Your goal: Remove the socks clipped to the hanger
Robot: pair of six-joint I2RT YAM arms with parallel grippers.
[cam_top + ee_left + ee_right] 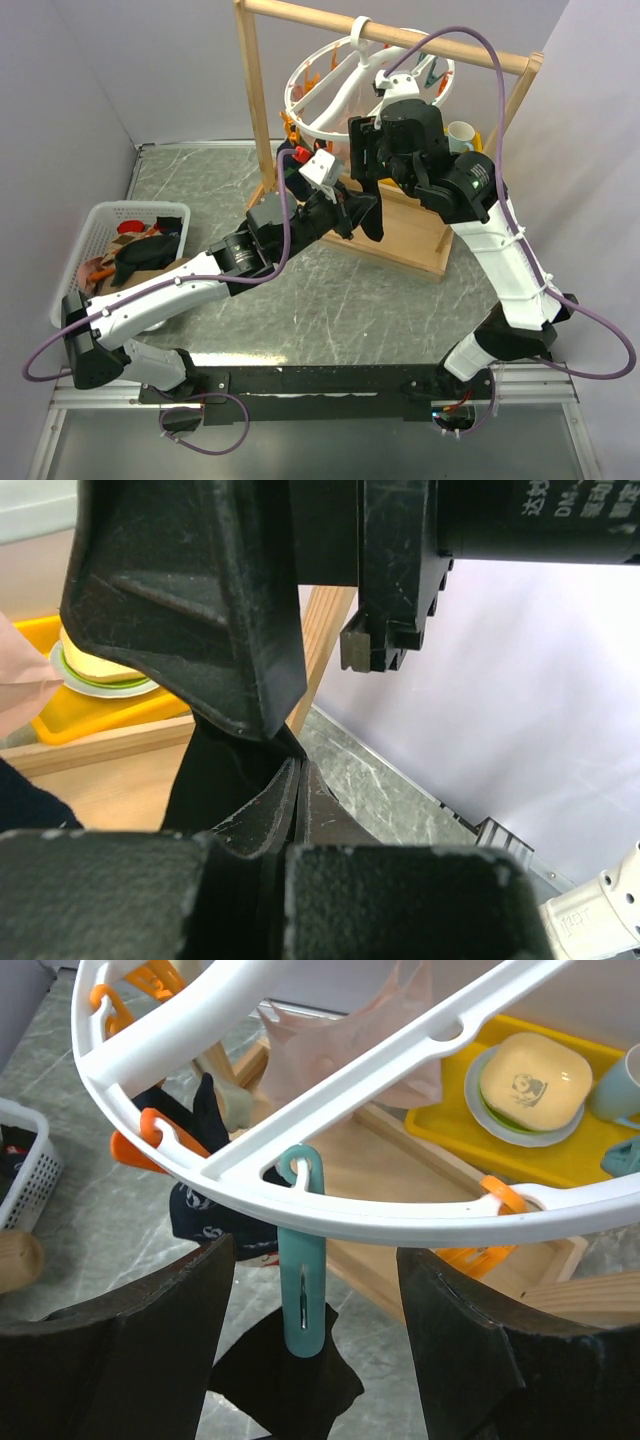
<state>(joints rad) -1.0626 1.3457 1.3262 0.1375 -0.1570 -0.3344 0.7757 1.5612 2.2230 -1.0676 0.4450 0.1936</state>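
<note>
Black sock (212,780) fabric is pinched between the two fingers of the left claw (292,750), which are closed onto it with no gap showing in the left wrist view. From above, that claw meets the sock from the left, and the sock hangs dark and limp below the ring. Higher up, the black fabric hangs from the lower end of a teal clip (302,1280) that dangles from the rim of the hanger (400,1222). The right claw (315,1295) is spread wide, with one finger on each side of this clip and neither touching it; it holds nothing.

Along the same rim, orange clips (150,1140) hang to the left and right of the teal one. A navy patterned sock (205,1222) hangs just behind the rim on the left, and a pale pink sock (350,1055) hangs further back under the cross-bars. The hanger is a white ring hooked over the rail of a wooden frame (258,110), whose base stands on the grey marbled tabletop (330,300). A yellow tray (600,1150) sits on the tabletop behind that base, beyond the ring, bearing a green plate with a cream lidded dish (530,1080). At the tabletop's left edge stands a white basket (85,225) with several socks (140,255) lying in it, well apart from the hanger.
</note>
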